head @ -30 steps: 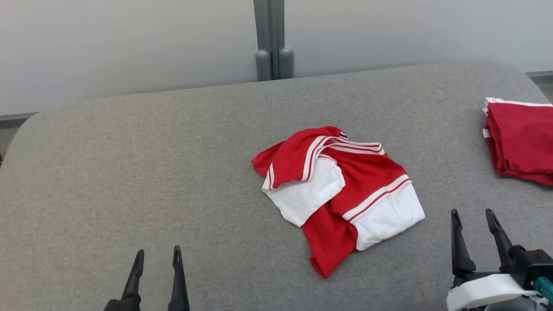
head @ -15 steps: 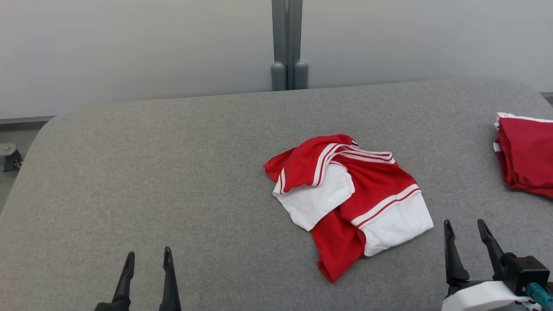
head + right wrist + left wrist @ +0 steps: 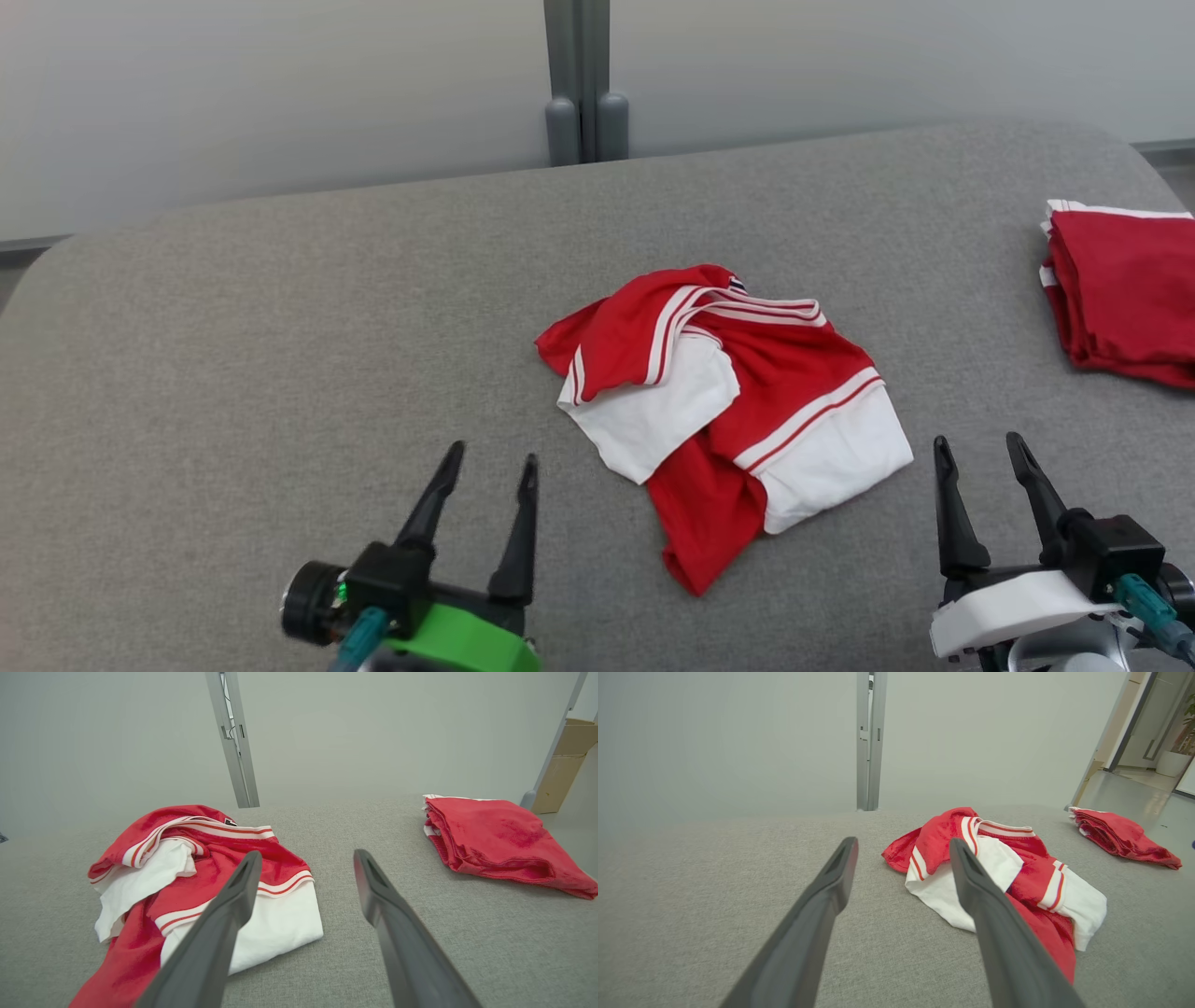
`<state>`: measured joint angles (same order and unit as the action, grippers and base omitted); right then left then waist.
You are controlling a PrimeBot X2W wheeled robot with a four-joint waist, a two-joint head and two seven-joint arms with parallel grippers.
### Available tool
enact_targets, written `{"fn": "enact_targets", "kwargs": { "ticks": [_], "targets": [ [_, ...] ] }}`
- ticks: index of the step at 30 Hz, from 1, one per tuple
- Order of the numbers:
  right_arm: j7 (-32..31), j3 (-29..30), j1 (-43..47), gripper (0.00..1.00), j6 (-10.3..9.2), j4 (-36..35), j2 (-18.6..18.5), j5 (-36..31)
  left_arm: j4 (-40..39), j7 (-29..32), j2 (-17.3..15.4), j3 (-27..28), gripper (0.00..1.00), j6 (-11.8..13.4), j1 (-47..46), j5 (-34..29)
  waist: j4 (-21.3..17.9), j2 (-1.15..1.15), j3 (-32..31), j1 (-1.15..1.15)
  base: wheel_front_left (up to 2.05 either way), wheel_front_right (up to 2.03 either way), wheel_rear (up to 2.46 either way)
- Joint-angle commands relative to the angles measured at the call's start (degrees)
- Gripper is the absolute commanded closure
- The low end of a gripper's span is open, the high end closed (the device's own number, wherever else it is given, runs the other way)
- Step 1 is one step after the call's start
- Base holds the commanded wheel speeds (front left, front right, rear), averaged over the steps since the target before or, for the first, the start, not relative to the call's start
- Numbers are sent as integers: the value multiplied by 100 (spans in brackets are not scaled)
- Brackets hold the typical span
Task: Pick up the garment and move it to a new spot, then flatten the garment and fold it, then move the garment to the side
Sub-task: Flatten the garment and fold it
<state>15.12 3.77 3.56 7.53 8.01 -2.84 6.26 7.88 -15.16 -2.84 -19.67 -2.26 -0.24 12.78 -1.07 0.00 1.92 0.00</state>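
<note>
A crumpled red and white garment (image 3: pixel 724 401) lies in a heap near the middle of the grey padded table (image 3: pixel 280 327). It also appears in the left wrist view as the garment (image 3: pixel 1008 872) and in the right wrist view as the garment (image 3: pixel 196 882). My left gripper (image 3: pixel 492 461) hovers open to the garment's lower left, apart from it. My right gripper (image 3: pixel 978 444) stands open to the garment's lower right, with nothing between its fingers. In the wrist views the left gripper (image 3: pixel 902 843) and the right gripper (image 3: pixel 306 856) both show spread fingers.
A folded red garment (image 3: pixel 1120 299) lies at the table's right edge, also visible as the folded red garment (image 3: pixel 495 840). A grey post (image 3: pixel 579 84) stands behind the table against a pale wall. Bare grey table surface stretches to the left.
My left arm has come up and forward toward the garment, its wrist now in view. The head camera has shifted. The garment lies as before.
</note>
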Motion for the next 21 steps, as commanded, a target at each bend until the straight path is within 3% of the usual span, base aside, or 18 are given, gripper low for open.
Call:
{"fn": "enact_targets", "kwargs": {
  "ticks": [1,5,9,15,21],
  "targets": [
    [4,-53,-106,0,-9,-14,-10,-12,181,2,-16,-193,0,-65,-279,-25,-273,0,308,0,0,0,0],
    [4,-142,-294,0,-9,-20,-11,40,966,3,-22,-919,0,-160,-1035,18,-557,0,633,0,0,0,0],
    [4,-184,-425,0,-9,-7,-11,119,1774,16,-22,-1442,0,-97,-1670,189,-857,0,885,0,0,0,0],
    [4,-222,-552,0,-9,67,-8,250,2760,38,-23,-1920,0,215,-2314,332,-1214,0,1094,0,0,0,0],
    [4,-259,-588,0,-9,130,-10,318,3357,16,-21,-2027,0,778,-2661,618,-1372,0,1102,0,0,0,0]
  ]
}}
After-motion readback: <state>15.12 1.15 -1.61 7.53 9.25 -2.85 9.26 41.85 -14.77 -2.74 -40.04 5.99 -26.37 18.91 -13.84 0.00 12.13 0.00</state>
